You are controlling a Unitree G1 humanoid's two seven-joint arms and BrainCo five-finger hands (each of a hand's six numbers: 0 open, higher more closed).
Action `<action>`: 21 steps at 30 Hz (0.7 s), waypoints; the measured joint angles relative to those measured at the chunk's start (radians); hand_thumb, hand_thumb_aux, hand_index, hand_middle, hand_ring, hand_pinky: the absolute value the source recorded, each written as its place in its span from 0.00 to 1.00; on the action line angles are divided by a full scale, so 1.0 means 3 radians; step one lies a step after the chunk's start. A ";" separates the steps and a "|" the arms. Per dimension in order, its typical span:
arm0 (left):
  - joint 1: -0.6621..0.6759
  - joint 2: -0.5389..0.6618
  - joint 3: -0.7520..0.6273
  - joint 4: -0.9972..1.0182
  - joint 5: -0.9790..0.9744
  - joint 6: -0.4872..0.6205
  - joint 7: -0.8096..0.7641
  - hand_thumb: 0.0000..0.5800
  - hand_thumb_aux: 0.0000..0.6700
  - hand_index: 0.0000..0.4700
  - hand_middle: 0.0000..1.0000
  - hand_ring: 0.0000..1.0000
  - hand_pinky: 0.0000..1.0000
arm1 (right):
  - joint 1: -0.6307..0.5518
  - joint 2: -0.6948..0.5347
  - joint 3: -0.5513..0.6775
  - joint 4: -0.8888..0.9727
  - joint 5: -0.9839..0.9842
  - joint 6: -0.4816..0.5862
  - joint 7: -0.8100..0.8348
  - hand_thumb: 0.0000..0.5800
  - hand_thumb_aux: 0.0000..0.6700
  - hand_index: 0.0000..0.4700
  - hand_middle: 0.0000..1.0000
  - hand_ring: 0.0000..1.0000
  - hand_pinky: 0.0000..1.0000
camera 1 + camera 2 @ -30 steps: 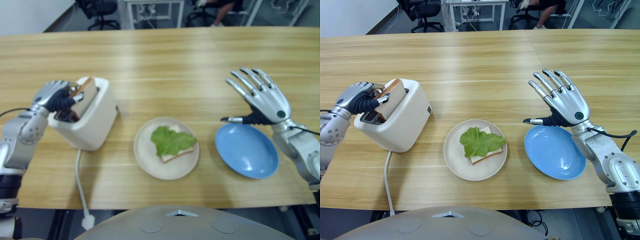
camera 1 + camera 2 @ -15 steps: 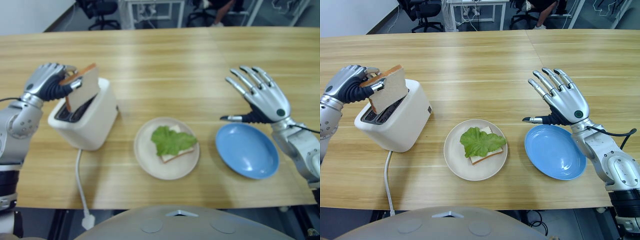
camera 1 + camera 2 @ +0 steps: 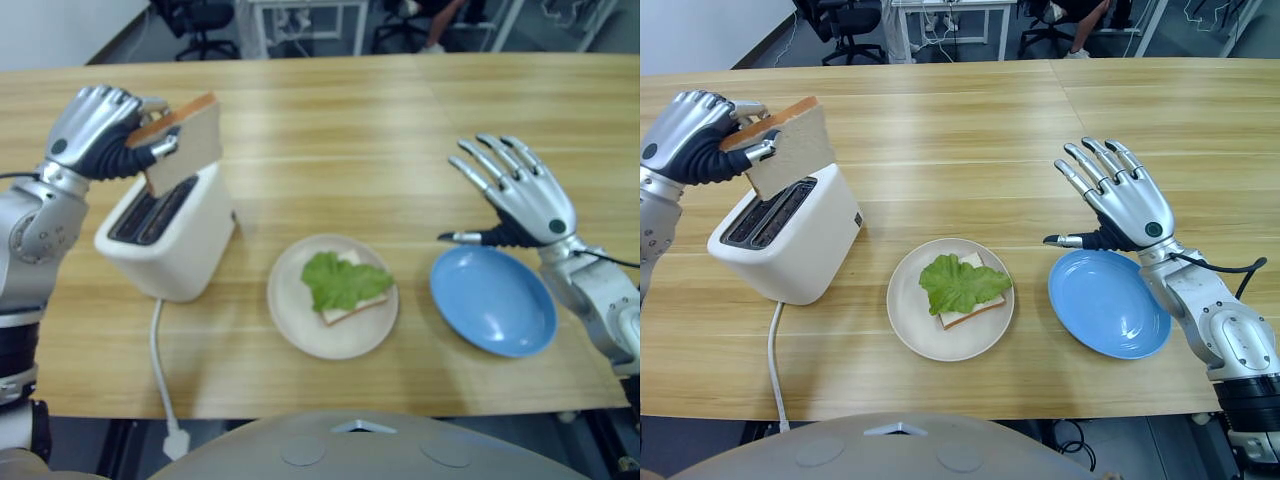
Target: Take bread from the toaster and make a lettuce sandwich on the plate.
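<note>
My left hand (image 3: 685, 135) is shut on a slice of bread (image 3: 790, 146), holding it tilted just above the white toaster (image 3: 790, 235) at the left. In the middle, a cream plate (image 3: 951, 335) carries a bread slice (image 3: 970, 313) topped with a green lettuce leaf (image 3: 960, 284). My right hand (image 3: 1125, 205) hovers open, fingers spread, above the far edge of a blue plate (image 3: 1108, 305) at the right.
The toaster's white cord (image 3: 773, 360) runs down off the table's front edge. The wooden table (image 3: 960, 120) stretches wide behind the plates. Office chairs and desks stand in the room beyond.
My left hand has lifted the bread slice up out of the toaster slot, and it now clears the top. The right hand has stayed in place.
</note>
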State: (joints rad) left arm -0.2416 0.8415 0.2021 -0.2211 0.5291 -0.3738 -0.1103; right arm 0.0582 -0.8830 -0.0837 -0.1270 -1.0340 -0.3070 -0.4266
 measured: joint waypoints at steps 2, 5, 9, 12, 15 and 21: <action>-0.0073 -0.0108 -0.0187 -0.0008 0.0115 -0.0054 0.0016 1.00 1.00 0.98 1.00 1.00 1.00 | -0.0027 0.0000 0.0002 0.0012 0.0000 0.0014 -0.0015 0.00 0.00 0.00 0.00 0.00 0.00; -0.0151 -0.0280 -0.0505 0.0003 0.0324 -0.0136 0.0041 1.00 1.00 0.98 1.00 1.00 1.00 | -0.0075 0.0002 0.0008 0.0037 0.0000 0.0015 -0.0029 0.00 0.00 0.00 0.00 0.00 0.00; -0.0253 -0.0446 -0.0768 0.0045 0.0548 -0.0230 0.0123 1.00 1.00 0.98 1.00 1.00 1.00 | -0.0094 0.0002 0.0024 0.0068 0.0001 0.0010 -0.0030 0.00 0.00 0.00 0.00 0.00 0.00; -0.0339 -0.0599 -0.0973 0.0154 0.0735 -0.0309 0.0248 1.00 1.00 0.98 1.00 1.00 1.00 | -0.0099 0.0002 0.0029 0.0070 0.0002 -0.0009 -0.0030 0.00 0.00 0.00 0.00 0.00 0.00; -0.0371 -0.0708 -0.1178 0.0282 0.0952 -0.0371 0.0369 1.00 1.00 0.98 1.00 1.00 1.00 | -0.0111 0.0002 0.0051 0.0071 0.0002 -0.0031 -0.0030 0.00 0.00 0.00 0.00 0.00 0.00; -0.0373 -0.0849 -0.1419 0.0382 0.1214 -0.0448 0.0552 1.00 1.00 0.98 1.00 1.00 1.00 | -0.0176 0.0008 0.0133 0.0075 0.0002 -0.0053 -0.0026 0.00 0.00 0.00 0.00 0.00 0.00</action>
State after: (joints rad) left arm -0.3536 0.5870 -0.2236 -0.1064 0.8933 -0.5080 0.0552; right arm 0.0054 -0.8806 -0.0438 -0.1044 -1.0334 -0.3227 -0.4343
